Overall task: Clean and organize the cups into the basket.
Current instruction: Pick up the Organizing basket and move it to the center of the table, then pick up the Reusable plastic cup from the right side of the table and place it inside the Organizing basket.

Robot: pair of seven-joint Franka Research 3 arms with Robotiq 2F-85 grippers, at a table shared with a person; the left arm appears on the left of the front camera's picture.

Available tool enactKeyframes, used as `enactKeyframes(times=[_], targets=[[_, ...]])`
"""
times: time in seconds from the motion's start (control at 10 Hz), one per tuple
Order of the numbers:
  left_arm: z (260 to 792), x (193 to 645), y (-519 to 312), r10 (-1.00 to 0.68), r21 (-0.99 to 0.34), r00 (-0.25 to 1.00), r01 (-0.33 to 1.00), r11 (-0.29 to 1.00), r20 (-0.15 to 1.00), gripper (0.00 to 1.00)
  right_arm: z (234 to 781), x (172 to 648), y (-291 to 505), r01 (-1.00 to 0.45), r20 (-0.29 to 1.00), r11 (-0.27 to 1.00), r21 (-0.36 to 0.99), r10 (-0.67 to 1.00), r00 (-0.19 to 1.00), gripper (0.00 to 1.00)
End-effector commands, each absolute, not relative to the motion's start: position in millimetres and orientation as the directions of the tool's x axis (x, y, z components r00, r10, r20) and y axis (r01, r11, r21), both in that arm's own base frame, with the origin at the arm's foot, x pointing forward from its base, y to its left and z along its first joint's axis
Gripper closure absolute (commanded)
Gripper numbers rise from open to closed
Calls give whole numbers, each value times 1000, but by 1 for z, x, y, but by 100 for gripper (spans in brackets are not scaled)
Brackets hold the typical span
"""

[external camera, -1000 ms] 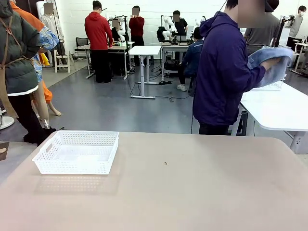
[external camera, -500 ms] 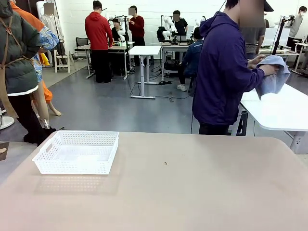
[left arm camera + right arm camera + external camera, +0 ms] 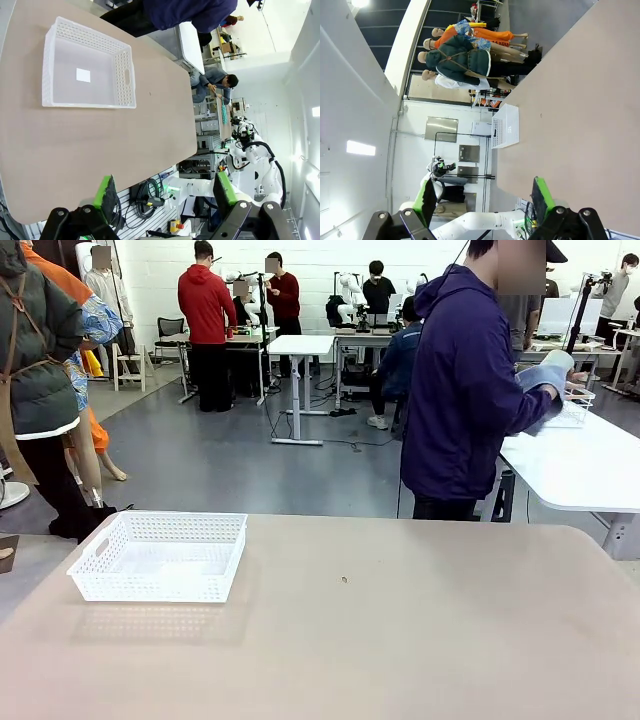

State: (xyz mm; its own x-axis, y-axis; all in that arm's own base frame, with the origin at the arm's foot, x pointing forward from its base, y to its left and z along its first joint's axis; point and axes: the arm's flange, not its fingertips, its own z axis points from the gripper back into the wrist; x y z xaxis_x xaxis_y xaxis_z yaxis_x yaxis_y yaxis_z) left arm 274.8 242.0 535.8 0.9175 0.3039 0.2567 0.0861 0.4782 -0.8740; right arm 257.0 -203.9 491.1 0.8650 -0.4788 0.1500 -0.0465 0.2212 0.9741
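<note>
The person [image 3: 465, 390] beyond my tabletop [image 3: 420, 640] has pulled the blue cloth [image 3: 548, 372] down from a wide drape into a tight bundle at chest height. The basket [image 3: 150, 585] hasn't budged: white lattice plastic, shallow and rectangular, on the left of the matte beige top. My left hand [image 3: 164, 190] hangs well short of it, green pads spread wide. My right hand [image 3: 485, 196] is spread too, holding nothing.
</note>
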Motion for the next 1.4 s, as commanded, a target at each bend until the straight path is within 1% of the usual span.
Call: enactKeyframes(times=[0.0,1.3], targets=[[536,274,243,306,-879,915,99,466,265,0,491,257,-205,-60,155,206,977,-479,864,0],[536,274,243,306,-879,915,99,466,265,0,491,257,-205,-60,155,206,977,-479,864,0]])
